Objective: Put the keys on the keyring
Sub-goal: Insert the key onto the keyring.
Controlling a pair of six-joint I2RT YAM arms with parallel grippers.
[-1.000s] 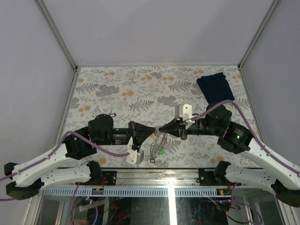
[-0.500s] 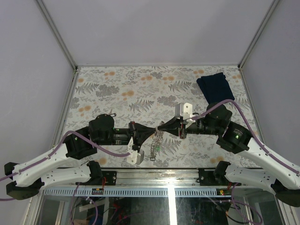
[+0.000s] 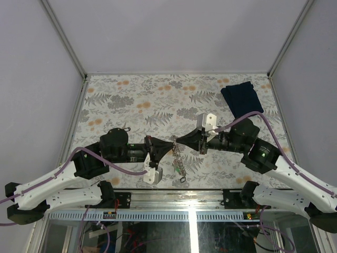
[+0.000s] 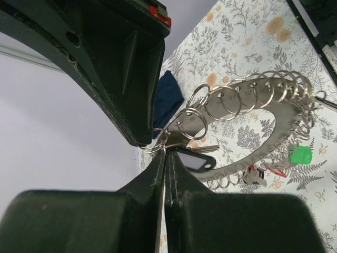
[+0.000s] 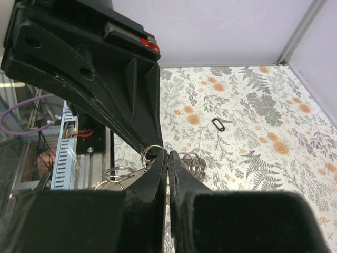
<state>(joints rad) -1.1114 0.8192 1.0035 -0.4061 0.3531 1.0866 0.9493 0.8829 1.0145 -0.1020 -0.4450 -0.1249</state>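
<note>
Both grippers meet tip to tip above the table's front middle. My left gripper (image 3: 172,144) (image 4: 165,153) is shut, and a key with a black head (image 4: 196,159) sticks out at its tips. My right gripper (image 3: 179,141) (image 5: 168,155) is shut on a split ring of the keyring (image 3: 179,163) (image 4: 247,100). The keyring is a silvery band strung with rings (image 5: 192,161) that hangs below the tips. It carries a green tag (image 4: 301,154) and a red tag (image 4: 275,171). Another key (image 3: 125,128) (image 5: 218,124) lies flat on the table, beyond the left arm.
A dark blue folded cloth (image 3: 241,97) (image 4: 166,100) lies at the back right corner. White walls close the table on three sides. A metal rail (image 3: 189,193) runs along the front edge, just below the hanging keyring.
My right gripper has moved slightly toward the back, the tips still together. The hanging keyring has swung, so its lower end now sits further right. The green tag still shows from above.
</note>
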